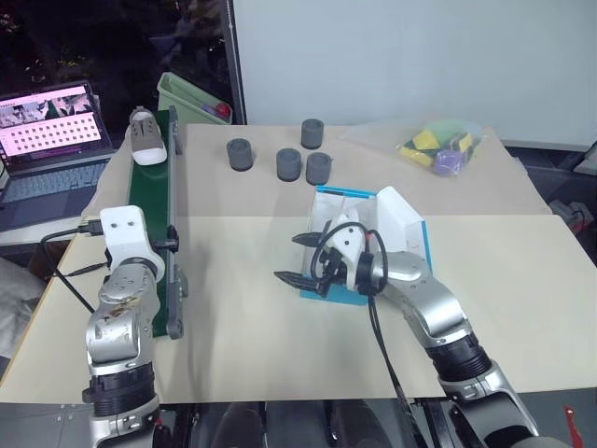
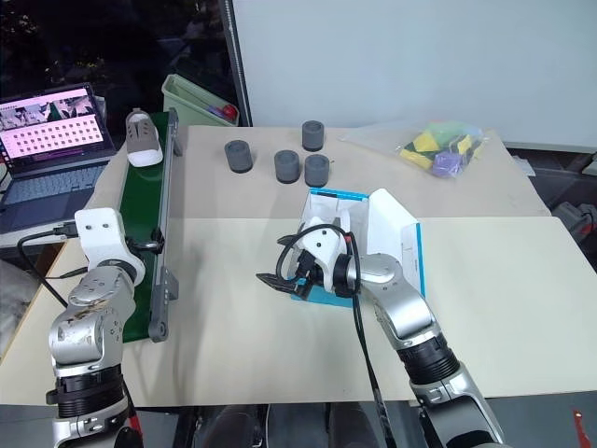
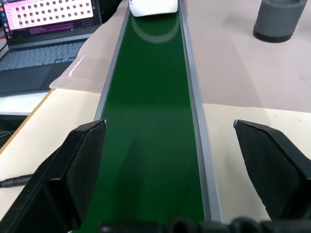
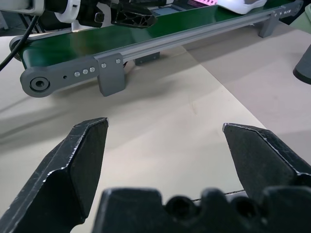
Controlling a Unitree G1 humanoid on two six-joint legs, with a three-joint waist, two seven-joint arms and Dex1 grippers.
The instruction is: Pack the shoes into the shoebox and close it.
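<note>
One shoe (image 1: pixel 145 136) lies at the far end of the green conveyor (image 1: pixel 149 233), upper left of the frame. The conveyor runs down the left side of the beige worktop (image 1: pixel 233 327).

The shoebox (image 1: pixel 396 229) stands open at centre frame, blue outside, white inside, its lid raised on the right side. Whether a shoe lies inside cannot be told; the right arm covers much of the interior.

The right hand (image 1: pixel 303 259) hangs over the near left edge of the box, fingers spread wide, holding nothing. In the right wrist view its fingers (image 4: pixel 73 160) face the bare worktop and the conveyor's side.

The left hand (image 3: pixel 170 165) sits over the near end of the belt, fingers wide apart, empty.

Four dark grey cylinders (image 1: pixel 289 164) stand beyond the box. A laptop (image 1: pixel 51 140) sits at far left.
</note>
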